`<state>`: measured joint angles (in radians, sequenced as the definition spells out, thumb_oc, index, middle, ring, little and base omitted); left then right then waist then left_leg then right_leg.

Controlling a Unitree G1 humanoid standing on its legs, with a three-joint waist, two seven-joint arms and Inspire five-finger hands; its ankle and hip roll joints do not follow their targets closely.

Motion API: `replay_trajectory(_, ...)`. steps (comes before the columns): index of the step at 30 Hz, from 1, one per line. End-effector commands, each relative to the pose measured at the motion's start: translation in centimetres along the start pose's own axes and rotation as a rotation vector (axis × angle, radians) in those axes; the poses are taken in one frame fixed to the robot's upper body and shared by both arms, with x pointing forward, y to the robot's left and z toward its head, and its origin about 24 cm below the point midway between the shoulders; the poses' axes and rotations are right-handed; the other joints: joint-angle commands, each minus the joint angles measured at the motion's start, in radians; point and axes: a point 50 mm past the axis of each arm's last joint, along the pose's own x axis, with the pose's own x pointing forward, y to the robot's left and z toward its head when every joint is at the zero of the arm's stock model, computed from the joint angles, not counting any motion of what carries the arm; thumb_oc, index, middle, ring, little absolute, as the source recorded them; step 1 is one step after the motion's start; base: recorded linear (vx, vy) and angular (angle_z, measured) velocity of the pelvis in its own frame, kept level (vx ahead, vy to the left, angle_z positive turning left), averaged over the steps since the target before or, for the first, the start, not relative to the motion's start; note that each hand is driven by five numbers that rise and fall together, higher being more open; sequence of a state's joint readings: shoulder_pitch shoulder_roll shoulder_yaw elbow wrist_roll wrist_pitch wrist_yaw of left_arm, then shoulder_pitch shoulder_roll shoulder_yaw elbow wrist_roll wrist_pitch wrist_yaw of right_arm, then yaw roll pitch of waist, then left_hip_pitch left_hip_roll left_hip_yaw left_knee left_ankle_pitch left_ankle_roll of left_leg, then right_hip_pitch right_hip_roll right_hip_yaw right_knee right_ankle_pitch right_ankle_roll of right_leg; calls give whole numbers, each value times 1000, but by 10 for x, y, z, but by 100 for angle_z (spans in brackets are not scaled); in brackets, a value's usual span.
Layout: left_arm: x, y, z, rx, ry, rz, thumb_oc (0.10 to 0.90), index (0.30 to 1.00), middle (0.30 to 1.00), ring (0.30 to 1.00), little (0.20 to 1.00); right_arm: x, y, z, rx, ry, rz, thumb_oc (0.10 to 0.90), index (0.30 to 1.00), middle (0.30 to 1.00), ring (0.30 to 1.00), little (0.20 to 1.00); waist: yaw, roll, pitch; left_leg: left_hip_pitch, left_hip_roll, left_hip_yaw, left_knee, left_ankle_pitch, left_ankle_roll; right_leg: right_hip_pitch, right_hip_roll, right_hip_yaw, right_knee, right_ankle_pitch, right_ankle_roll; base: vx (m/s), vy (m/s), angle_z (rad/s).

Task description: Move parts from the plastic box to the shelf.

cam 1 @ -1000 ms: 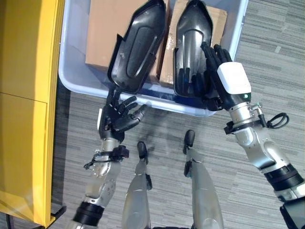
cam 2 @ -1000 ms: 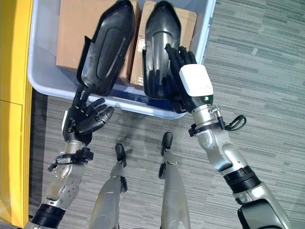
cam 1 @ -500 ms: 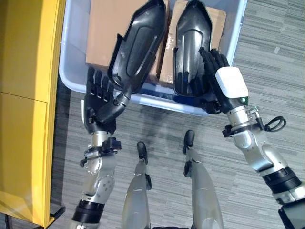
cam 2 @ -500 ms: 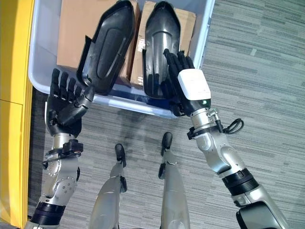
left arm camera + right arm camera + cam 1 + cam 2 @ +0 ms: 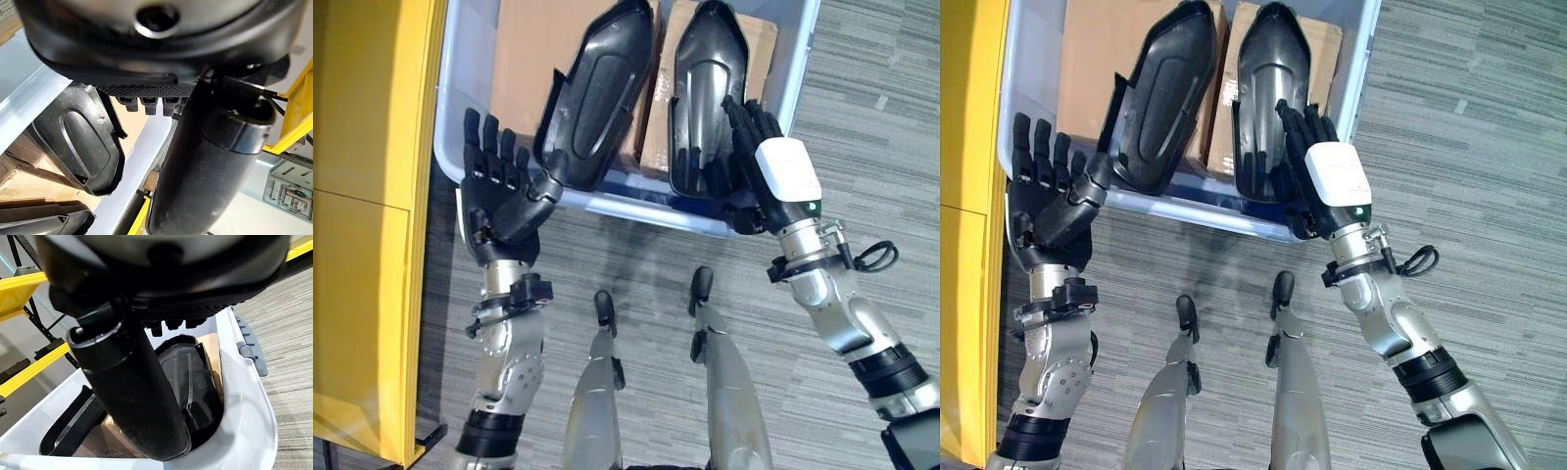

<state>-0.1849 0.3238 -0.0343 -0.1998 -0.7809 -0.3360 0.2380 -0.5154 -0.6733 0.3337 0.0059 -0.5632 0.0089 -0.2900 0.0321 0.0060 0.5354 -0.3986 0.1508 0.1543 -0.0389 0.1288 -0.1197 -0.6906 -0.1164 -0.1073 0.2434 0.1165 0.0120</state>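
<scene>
While a yellow shelf (image 5: 372, 196) ran down the far left side over the grey striped carpet (image 5: 862, 127), the pale plastic box (image 5: 1359, 78) sat on the floor just beside it, holding two brown cardboard boxes, one on the left (image 5: 524, 69) and one on the right (image 5: 756, 44), set side by side. Two long black moulded parts stood in the box and leaned on those cartons, with their lower ends down at the box's near wall. The left hand (image 5: 494, 201) was held up at the near left corner of the box, fingers straight and spread, palm facing the left part (image 5: 597, 93), with the thumb reaching toward that part's lower edge; it gripped nothing, and whether the thumb touched the part could not be told. The left part lay tilted, its hollow ribbed face turned up. To its right, close alongside, stood the right part (image 5: 705, 88). The right hand (image 5: 759, 166), with a white cover on its back, lay against the lower right side of that part at the box's near wall, its fingers extended along the black surface rather than wrapped round it.
</scene>
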Motion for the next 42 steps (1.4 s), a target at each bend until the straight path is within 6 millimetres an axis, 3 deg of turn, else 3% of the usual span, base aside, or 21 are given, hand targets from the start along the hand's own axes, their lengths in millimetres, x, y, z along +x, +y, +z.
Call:
replay_trajectory(1, 4, -19, 46, -28, -257, -110, 900, 1000, 1000, 1000, 1000, 15, -20, 30, 87, -153, -130, 900, 1000, 1000, 1000, 1000, 15, -34, -15, 56, 15, -43, 31, -70, 16, 100, -83, 95, -100, 35, 154, 0, 0, 0)
replay_trajectory(17, 4, -21, 42, -54, -243, -116, 900, 1000, 1000, 1000, 1000, 26, -6, 20, -20, -126, -45, 900, 1000, 1000, 1000, 1000, 30, -14, -15, 28, 10, -55, 29, -66, 19, 75, -86, 90, -93, 34, 152, 2, -1, 1)
replay_trajectory(18, 14, -26, 17, 24, -153, -110, 900, 1000, 1000, 1000, 1000, 30, 1, 22, -13, -127, -15, 900, 1000, 1000, 1000, 1000, 19, -20, -15, 30, 12, -52, 31, -66, 17, 73, -86, 90, -90, 33, 151, 0, 0, 0)
replay_trajectory(21, 25, -43, 25, 7, -209, -161, 900, 1000, 1000, 1000, 1000, 41, 3, 33, -20, -174, -14, 900, 1000, 1000, 1000, 1000, 7, -35, -15, 22, 15, -46, 32, -67, 16, 58, -83, 96, -89, 35, 153, 7, -2, 1)
replay_trajectory(25, 30, -44, 23, -5, -211, -144, 900, 1000, 1000, 1000, 1000, 47, 7, 36, -29, -181, 2, 900, 1000, 1000, 1000, 1000, 1, -37, -15, 21, 14, -46, 27, -67, 16, 50, -80, 100, -89, 36, 154, 14, 9, -6)
replay_trajectory(42, 34, -45, 1, 20, -122, -118, 900, 1000, 1000, 1000, 1000, 47, 39, 18, 122, 13, 42, 900, 1000, 1000, 1000, 1000, -3, -30, -15, -9, 9, -47, 22, -65, 20, 5, -82, 101, -77, 35, 153, 3, 0, 1)
